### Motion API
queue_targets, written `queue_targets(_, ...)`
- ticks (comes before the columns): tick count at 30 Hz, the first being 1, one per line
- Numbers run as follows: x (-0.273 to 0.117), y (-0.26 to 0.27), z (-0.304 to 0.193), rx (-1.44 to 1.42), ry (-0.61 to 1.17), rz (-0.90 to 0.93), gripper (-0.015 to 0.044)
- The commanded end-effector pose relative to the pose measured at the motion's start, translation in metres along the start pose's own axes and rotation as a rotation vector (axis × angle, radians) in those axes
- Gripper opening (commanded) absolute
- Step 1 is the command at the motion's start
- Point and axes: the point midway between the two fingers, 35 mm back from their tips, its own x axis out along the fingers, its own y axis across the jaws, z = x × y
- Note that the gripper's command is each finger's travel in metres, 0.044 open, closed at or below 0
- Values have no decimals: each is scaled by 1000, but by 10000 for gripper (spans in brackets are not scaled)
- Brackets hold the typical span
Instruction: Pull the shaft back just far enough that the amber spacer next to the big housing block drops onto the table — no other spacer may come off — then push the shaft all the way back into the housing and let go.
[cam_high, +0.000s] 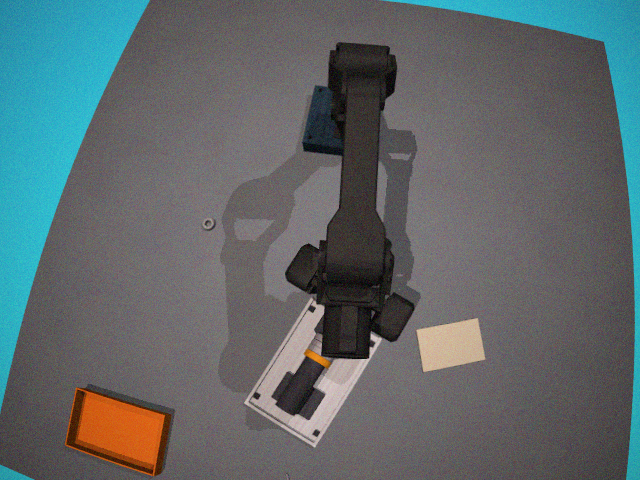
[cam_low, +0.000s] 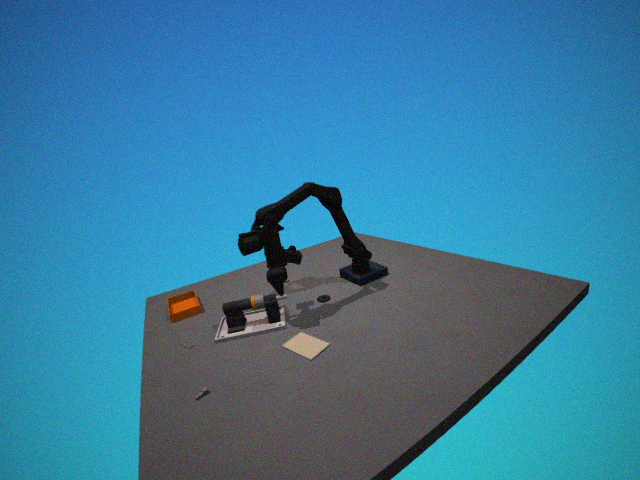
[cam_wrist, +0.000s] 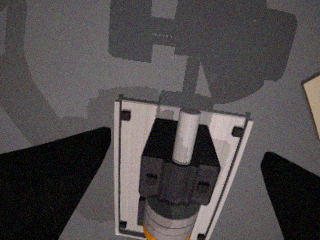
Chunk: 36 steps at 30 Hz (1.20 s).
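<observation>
A dark housing block stands on the white base plate. The amber spacer sits around the shaft line beside it. Grey spacers sit between the amber one and the smaller dark block. The pale shaft end sticks out of that smaller block. My gripper is open and empty, its fingers on either side of the shaft end in the wrist view. The arm hides it in the top view.
An orange tray lies beyond the housing's end. A beige slab lies beside the base plate. A small grey ring, a dark disc and a small grey piece lie on the table.
</observation>
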Motion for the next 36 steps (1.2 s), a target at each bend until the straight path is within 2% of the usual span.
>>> queue_targets(1, 3, -1, 0, -6, -2, -3, 440)
queue_targets(24, 41, -1, 1, -6, -2, -3, 440)
queue_targets(36, 42, -1, 1, -6, -2, -3, 440)
